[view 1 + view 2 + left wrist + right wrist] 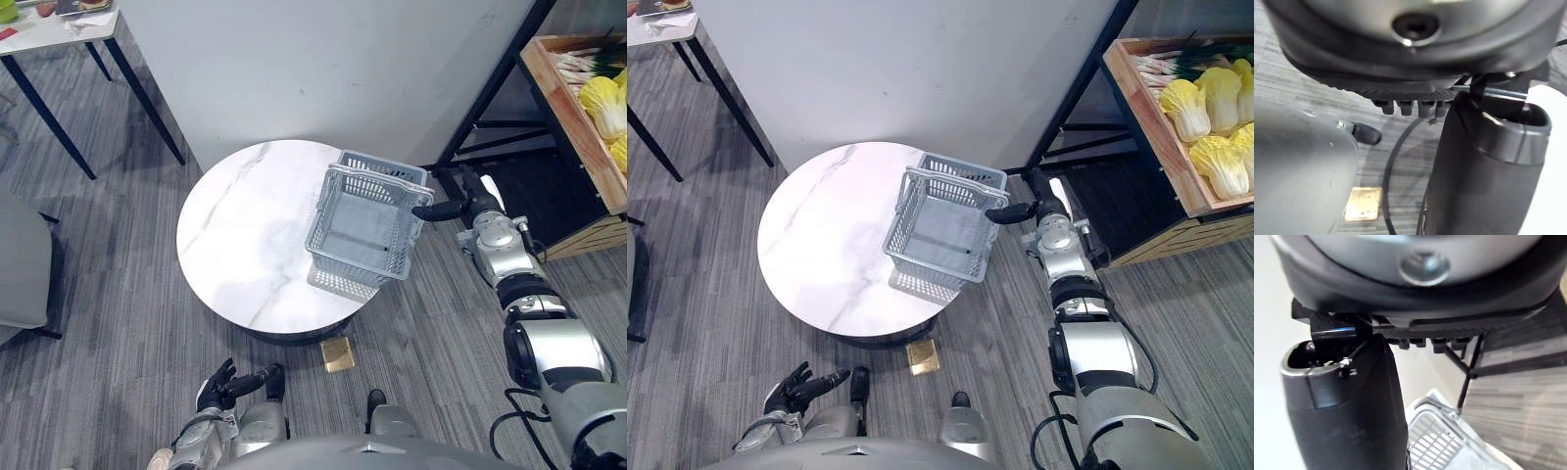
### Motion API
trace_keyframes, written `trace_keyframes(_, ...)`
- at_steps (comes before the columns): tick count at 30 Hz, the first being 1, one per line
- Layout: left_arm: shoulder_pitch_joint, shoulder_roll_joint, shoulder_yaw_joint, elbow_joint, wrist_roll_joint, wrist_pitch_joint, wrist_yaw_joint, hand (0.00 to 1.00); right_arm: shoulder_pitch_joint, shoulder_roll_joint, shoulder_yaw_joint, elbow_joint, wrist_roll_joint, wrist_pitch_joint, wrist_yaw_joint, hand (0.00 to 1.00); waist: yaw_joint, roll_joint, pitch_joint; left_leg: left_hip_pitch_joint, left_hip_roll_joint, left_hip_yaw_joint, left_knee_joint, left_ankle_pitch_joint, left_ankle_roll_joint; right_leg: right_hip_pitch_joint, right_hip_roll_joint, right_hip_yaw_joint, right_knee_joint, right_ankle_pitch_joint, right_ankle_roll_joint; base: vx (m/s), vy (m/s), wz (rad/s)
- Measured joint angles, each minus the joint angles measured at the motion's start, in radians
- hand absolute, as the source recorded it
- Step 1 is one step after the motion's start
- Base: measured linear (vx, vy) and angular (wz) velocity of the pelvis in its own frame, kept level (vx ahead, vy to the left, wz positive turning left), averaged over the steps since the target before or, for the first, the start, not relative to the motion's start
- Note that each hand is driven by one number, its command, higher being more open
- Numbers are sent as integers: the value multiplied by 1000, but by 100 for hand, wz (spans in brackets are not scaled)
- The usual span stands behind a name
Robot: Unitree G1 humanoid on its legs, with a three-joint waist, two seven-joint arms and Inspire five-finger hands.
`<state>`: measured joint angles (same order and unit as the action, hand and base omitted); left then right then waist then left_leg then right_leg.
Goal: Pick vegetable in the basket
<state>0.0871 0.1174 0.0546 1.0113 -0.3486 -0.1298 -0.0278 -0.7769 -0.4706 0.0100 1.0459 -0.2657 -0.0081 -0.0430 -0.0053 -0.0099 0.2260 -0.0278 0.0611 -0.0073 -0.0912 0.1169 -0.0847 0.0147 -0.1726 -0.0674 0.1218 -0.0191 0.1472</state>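
While the left hand (217, 384) is hanging low at the near left, above the grey striped carpet (118, 323), its dark fingers are spreading loosely apart and holding nothing. A little farther in, a small flat brass-coloured square block (338, 353) is lying on the carpet by the near foot of the round white marble-patterned table (245, 235).

On the right part of that tabletop a light grey plastic lattice basket (319, 217) is standing, its right side reaching the table's right edge. The right hand (468, 206) is hovering just to the right of the basket. Its dark thumb is stretching straight out to the left, towards the basket's right rim, though I cannot tell whether it is touching it, while the fingers are pointing away towards the wall. They are not curling round the rim. In the right wrist view the thumb is lying straight, and a corner of the basket is showing beyond it, outside the hand.

Farther right, a black metal frame (488, 96) is slanting up between the basket and a sloping wooden crate (1151, 132) at the far right. Pale yellow leafy cabbages (1187, 108) and white-stemmed green onions (1161, 64) are lying in that crate, well apart from the basket. A plain white wall panel (333, 69) is standing behind the table, and a small white-topped table with dark legs (59, 29) is standing at the far left.
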Motion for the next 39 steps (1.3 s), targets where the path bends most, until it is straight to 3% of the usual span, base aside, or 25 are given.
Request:
trace_keyframes(3, 0, 1, 1, -1, 0, 0, 1, 100, -34, -1, 49, 0, -86, -1, 20, 100, 0, -1, 2, -2, -7, 1, 0, 5, -7, 0, -5, 0, -13, -37, -11, -77, -30, -8)
trace_keyframes(7, 0, -14, 7, -2, 1, 0, 2, 100, -56, -41, 134, 0, -211, -6, 49, 100, -3, 20, 11, -6, -2, -6, 0, 8, -11, 0, 6, -7, -21, -61, -6, -55, -52, 0)
trace_keyframes(14, 0, -14, 21, -22, 2, 0, -6, 100, -66, -77, 214, 4, -392, -24, 82, 100, 7, 4, 20, -28, -19, -28, 5, 31, -2, 2, -8, -16, -35, -44, 5, 84, -2, 9)
trace_keyframes(19, 0, -15, 15, -39, 1, 0, -5, 100, -115, -70, 236, 21, -398, -32, 82, 100, 28, 1, 21, -32, -17, -44, 5, 31, -2, 3, -7, -23, -30, -32, 11, 31, 0, 10)
trace_keyframes(24, 0, -14, 8, -41, 1, -1, -5, 100, -162, -70, 236, 22, -398, -37, 80, 100, 30, 2, 22, -34, -15, -59, 0, 36, 5, 1, -2, -27, -17, -12, 0, -62, 19, 7)
trace_keyframes(29, -4, -6, 1, -41, 1, -1, -5, 100, -218, -70, 229, 65, -396, -34, 73, 100, 29, 2, 28, -61, -20, -61, 0, 42, 2, -16, -5, -34, -36, -31, -14, -135, 6, -1)
trace_keyframes(33, -8, -12, 0, -42, -1, -2, -1, 100, -234, -73, 206, 105, -396, -14, 68, 100, 24, 24, 51, -74, -13, -74, 0, 45, -1, -29, 8, -38, -38, -40, -13, -128, -26, 4)
trace_keyframes(39, -8, -10, 0, -50, -3, -1, -3, 100, -235, -74, 193, 139, -396, 2, 65, 100, 28, 25, 54, -104, -19, -74, 1, 63, -3, -46, 2, -36, -42, -31, -11, 35, -2, 3)
